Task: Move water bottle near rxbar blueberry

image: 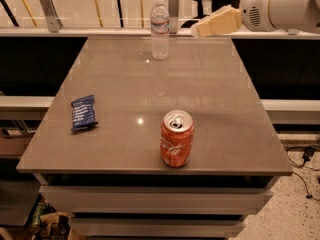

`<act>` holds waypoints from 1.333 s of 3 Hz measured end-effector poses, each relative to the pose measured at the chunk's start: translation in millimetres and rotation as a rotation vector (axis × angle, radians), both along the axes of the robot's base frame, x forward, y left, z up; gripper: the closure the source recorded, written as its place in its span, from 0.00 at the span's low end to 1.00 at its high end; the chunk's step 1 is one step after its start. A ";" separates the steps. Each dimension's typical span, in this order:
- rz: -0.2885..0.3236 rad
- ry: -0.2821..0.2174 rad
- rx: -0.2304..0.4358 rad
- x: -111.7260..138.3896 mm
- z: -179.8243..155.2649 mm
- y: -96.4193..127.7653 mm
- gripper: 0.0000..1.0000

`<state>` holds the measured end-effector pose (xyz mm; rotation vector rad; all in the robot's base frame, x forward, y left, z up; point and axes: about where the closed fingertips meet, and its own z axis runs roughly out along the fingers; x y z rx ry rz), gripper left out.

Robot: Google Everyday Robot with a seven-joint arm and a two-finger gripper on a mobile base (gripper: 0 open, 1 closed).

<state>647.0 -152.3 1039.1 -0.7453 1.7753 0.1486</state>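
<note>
The water bottle, clear with a white cap and a label band, stands upright at the far middle edge of the grey table. The rxbar blueberry, a flat dark blue bar, lies near the table's left edge. The gripper reaches in from the upper right. Its cream-coloured tip hangs above the table's far edge, a short way to the right of the bottle and not touching it. It holds nothing that I can see.
A red soda can stands upright near the table's front edge, right of centre. The white arm body fills the top right corner. A rail with posts runs behind the table. Shelves and floor clutter lie below the front edge.
</note>
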 end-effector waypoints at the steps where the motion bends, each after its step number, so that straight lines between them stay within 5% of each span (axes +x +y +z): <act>1: 0.017 -0.002 0.035 22.4 -14.0 14.4 0.00; 4: 0.135 0.020 0.113 86.7 -43.8 47.0 0.00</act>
